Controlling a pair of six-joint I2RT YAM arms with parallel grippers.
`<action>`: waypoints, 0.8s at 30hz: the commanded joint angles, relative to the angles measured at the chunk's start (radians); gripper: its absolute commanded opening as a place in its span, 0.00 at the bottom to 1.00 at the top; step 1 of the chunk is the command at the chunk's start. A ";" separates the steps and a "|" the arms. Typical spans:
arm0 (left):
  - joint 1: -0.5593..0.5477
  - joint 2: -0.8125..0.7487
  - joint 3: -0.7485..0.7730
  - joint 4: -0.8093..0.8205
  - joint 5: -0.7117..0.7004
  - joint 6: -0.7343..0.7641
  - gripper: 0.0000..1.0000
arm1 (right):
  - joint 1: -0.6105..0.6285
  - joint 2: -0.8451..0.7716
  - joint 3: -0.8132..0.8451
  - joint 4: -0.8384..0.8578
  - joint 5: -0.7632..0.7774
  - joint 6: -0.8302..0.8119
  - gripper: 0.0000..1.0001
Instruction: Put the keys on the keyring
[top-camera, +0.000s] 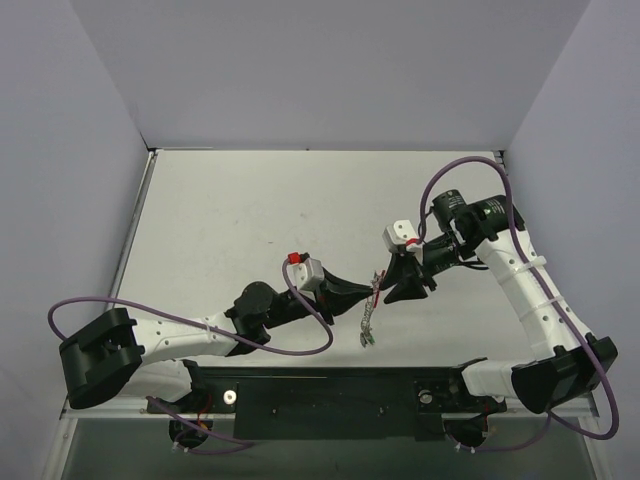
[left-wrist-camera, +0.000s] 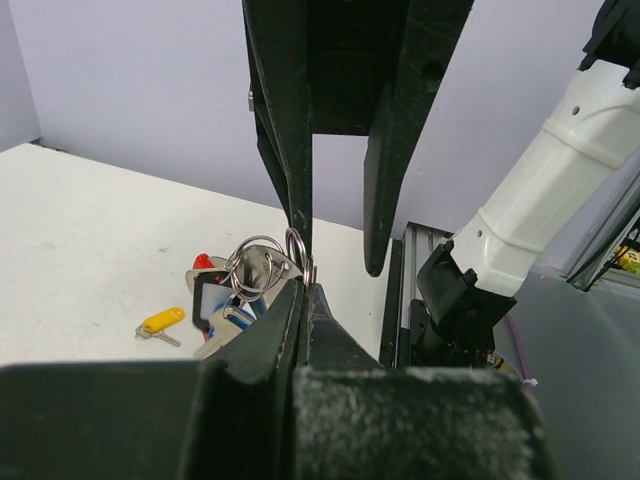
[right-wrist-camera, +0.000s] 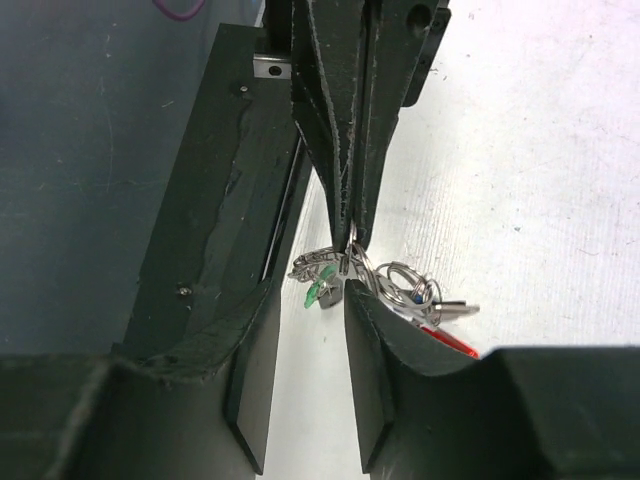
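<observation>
The keyring (top-camera: 376, 284) hangs in the air between both grippers, and its chain (top-camera: 367, 318) dangles down to a green key (top-camera: 368, 341). My left gripper (top-camera: 367, 291) is shut on the ring; its closed tips (left-wrist-camera: 303, 285) pinch the silvery ring (left-wrist-camera: 296, 245). My right gripper (top-camera: 393, 285) is open, with one finger touching the ring. In the right wrist view (right-wrist-camera: 310, 285) its fingers straddle the green key (right-wrist-camera: 320, 291) and the ring (right-wrist-camera: 385, 272). A red key (right-wrist-camera: 452, 343) and a black tag (left-wrist-camera: 212, 293) hang by the rings. A yellow key (left-wrist-camera: 160, 323) lies on the table.
The black mounting plate (top-camera: 330, 390) and the arm bases run along the table's near edge. Purple cables (top-camera: 300, 350) loop beside both arms. White walls close the table at the back and sides.
</observation>
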 joint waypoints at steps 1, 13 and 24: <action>-0.005 -0.034 0.028 0.104 -0.011 0.005 0.00 | -0.011 0.009 0.021 -0.102 -0.088 -0.066 0.27; -0.012 -0.016 0.032 0.136 -0.032 -0.010 0.00 | -0.004 0.029 -0.009 -0.105 -0.137 -0.069 0.23; -0.026 0.006 0.025 0.179 -0.092 -0.015 0.00 | 0.005 0.048 -0.012 -0.102 -0.139 -0.069 0.11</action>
